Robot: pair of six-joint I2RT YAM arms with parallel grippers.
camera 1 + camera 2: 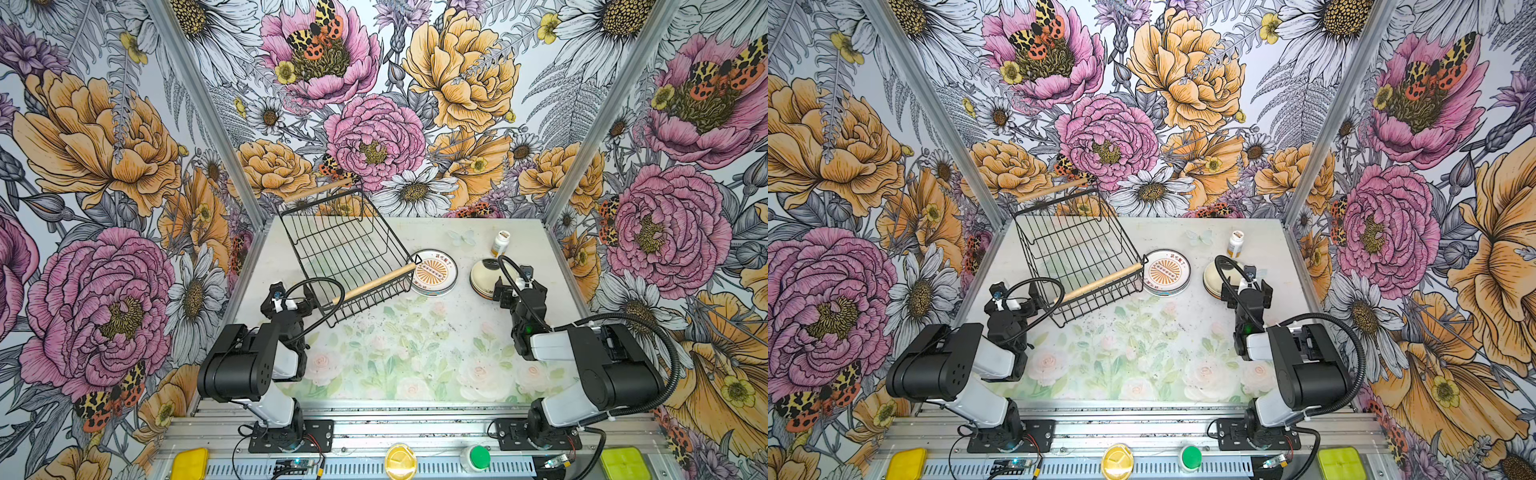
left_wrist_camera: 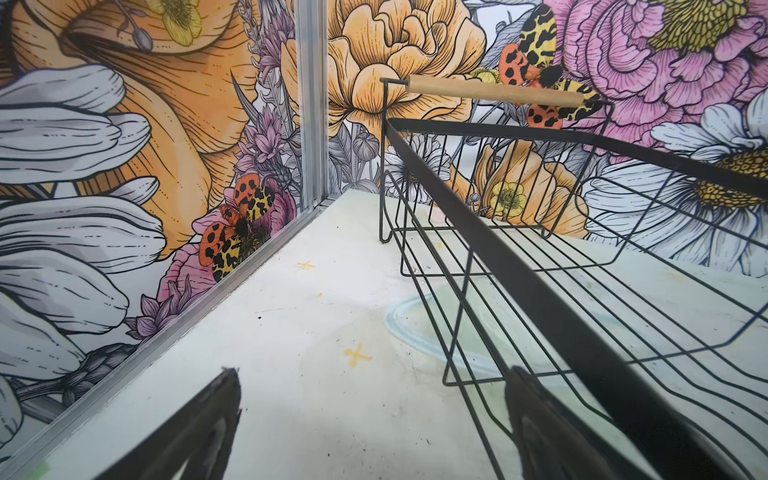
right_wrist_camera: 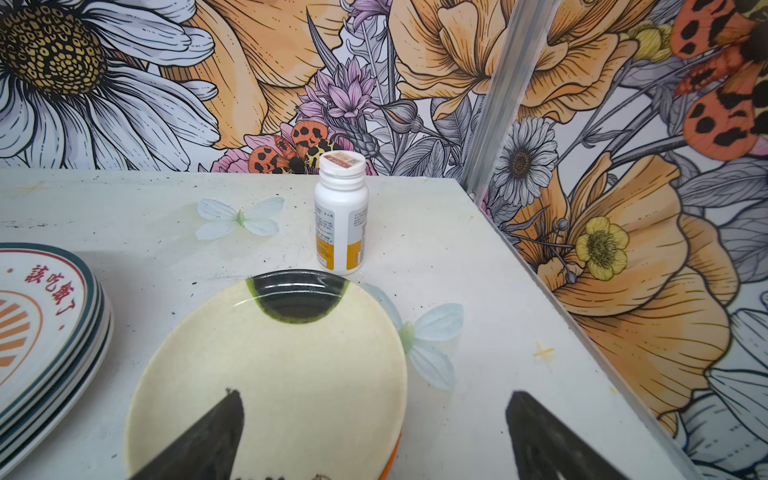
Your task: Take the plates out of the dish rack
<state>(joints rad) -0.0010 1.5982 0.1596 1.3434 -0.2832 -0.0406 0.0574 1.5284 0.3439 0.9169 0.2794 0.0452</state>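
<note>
Unloading looks done: the dish rack (image 1: 376,284) stands empty, the sunburst plates (image 1: 434,273) and cream-topped plates (image 1: 484,274) stacked outside it. My left gripper (image 2: 372,374) and right gripper (image 3: 374,395) gape wide, holding nothing.

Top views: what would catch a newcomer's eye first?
The loud floral wallpaper all around, then the black wire dish rack standing empty at the table's back left. Right of it lie two plate stacks, a sunburst plate topping one and a cream plate the other, the open right gripper above the cream one.
</note>
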